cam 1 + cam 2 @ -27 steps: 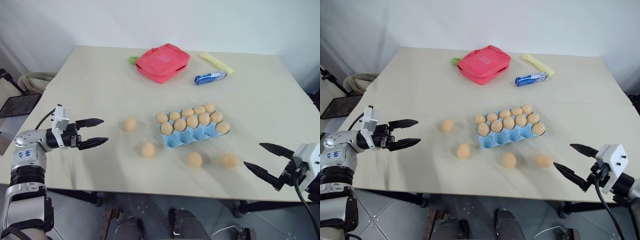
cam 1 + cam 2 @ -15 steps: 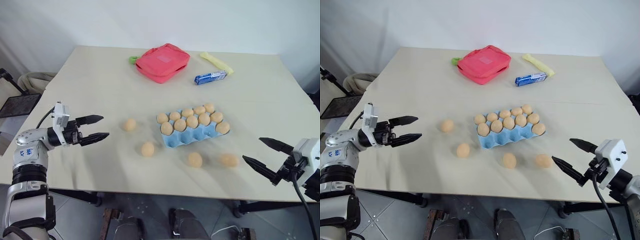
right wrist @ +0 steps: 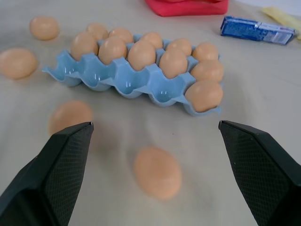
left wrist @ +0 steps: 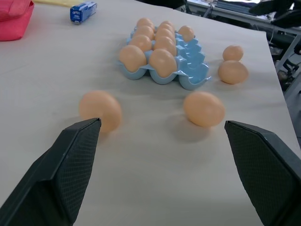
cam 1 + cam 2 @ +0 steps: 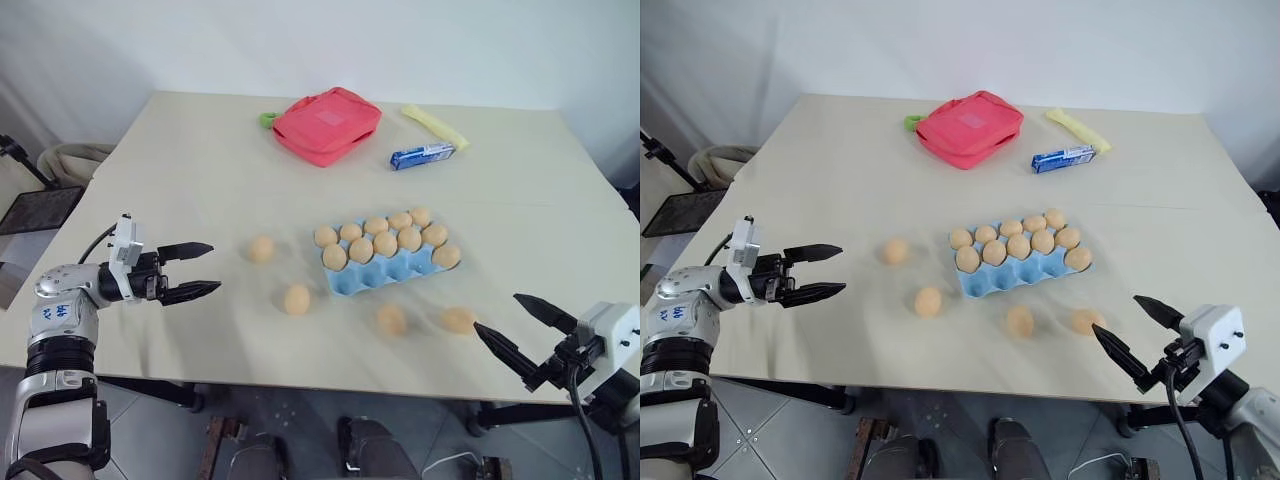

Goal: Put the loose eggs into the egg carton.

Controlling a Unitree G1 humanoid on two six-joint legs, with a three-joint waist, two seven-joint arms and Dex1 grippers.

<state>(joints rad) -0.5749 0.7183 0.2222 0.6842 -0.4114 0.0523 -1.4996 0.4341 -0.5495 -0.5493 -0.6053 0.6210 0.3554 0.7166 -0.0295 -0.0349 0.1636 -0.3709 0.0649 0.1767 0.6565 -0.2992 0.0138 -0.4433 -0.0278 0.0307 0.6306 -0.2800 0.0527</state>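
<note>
On the tabletop (image 5: 180, 160) four eggs (image 5: 296, 299) lay loose around the carton (image 5: 385, 268); my left fingers (image 5: 196, 270) and right fingers (image 5: 512, 331) gaped wide, holding nothing.

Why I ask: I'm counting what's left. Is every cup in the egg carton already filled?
No: in the right wrist view the egg carton has four empty cups along its near row, and loose eggs lie on the table.

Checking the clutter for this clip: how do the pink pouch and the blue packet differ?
The pouch is pink and broad; the packet is blue and white, much smaller and narrow. The pouch has a green tab at its left end; the packet shows none. The pouch lies left of the packet. Both lie flat on the table beyond the carton.
</note>
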